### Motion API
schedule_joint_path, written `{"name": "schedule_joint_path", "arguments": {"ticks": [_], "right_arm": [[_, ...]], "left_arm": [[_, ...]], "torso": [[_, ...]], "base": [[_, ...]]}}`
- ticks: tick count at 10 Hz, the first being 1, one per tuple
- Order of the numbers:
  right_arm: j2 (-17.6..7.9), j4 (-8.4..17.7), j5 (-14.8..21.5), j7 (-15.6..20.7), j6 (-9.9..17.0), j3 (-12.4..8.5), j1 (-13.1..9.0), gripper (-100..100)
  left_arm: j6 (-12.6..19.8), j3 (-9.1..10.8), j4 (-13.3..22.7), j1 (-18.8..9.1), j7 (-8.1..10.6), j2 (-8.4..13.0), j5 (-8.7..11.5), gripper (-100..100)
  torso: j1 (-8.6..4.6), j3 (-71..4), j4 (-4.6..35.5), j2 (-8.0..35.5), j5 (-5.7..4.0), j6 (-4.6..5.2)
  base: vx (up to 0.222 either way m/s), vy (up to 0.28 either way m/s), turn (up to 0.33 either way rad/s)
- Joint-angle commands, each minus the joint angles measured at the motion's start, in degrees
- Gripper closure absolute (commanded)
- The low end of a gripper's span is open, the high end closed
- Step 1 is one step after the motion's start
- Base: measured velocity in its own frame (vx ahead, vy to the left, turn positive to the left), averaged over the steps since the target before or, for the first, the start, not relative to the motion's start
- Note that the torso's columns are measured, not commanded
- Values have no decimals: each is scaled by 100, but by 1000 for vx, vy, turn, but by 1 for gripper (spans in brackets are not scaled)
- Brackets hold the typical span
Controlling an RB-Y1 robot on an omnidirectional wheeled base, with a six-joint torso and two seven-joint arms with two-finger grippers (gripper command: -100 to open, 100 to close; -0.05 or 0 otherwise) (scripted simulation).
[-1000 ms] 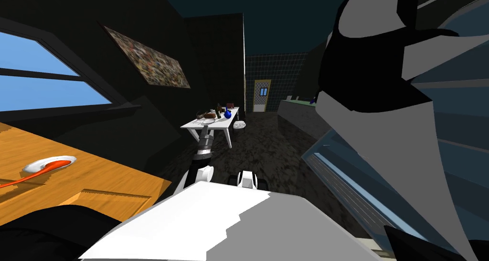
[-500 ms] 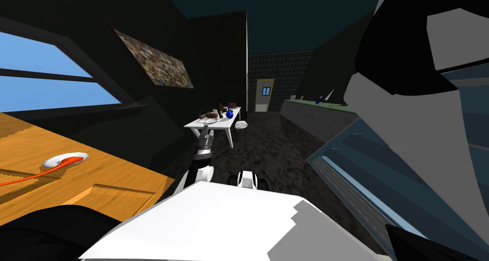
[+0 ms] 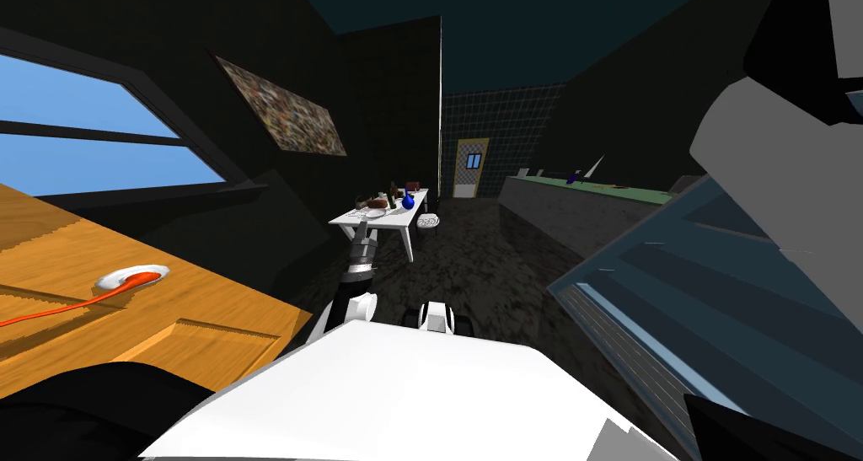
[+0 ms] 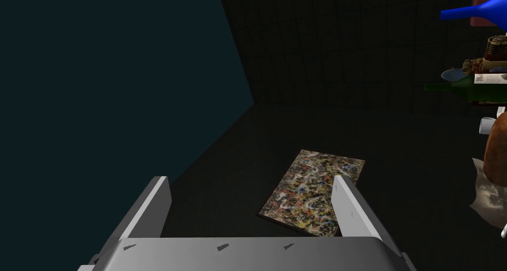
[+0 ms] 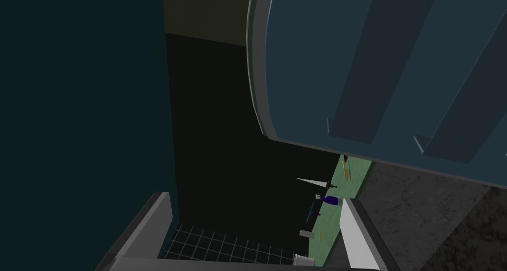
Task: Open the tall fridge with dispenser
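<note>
The fridge door (image 3: 716, 287) stands open at the right of the head frame. The right hand (image 5: 253, 197), fingers apart and empty, points past its rounded edge. The left hand (image 4: 251, 179) is spread too, empty.

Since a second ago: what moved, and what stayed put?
The right arm swung up and away to the right, uncovering more of the blue-grey fridge door and the green-topped counter. My base turned slightly left, so the room slid right. The left arm and the white table stayed. The right gripper and left gripper are open and hold nothing.
</note>
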Motion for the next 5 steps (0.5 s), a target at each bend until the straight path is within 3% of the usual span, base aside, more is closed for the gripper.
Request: {"name": "schedule_joint_path", "arguments": {"ticks": [1,2,5], "right_arm": [[-88,80,-72,8,-73,126,-26,-100],[-97,89,-81,13,-92,142,-29,0],[-96,88,-80,13,-90,140,-28,0]], "left_arm": [[0,0,0,0,0,0,0,0],[0,0,0,0,0,0,0,0],[0,0,0,0,0,0,0,0]], "torso": [[2,1,1,1,1,0],[1,1,1,1,0,0],[0,-1,0,-2,-1,0]], "base": [[9,3,12],[0,0,0],[0,0,0]]}}
